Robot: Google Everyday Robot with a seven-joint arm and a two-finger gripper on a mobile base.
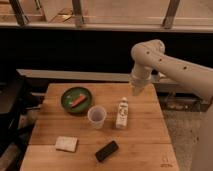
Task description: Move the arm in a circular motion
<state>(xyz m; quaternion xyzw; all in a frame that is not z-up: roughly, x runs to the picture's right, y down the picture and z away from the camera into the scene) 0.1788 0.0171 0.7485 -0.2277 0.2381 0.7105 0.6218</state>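
The beige arm comes in from the right, bends at a bulbous joint near the top, and points down. Its narrow tip, the gripper, hangs above the far right part of the wooden table, a little behind and to the right of a small white bottle. The gripper holds nothing that I can see.
On the table stand a green bowl with an orange-red item in it, a clear plastic cup, a pale sponge at the front left and a black flat object at the front. A dark counter runs behind.
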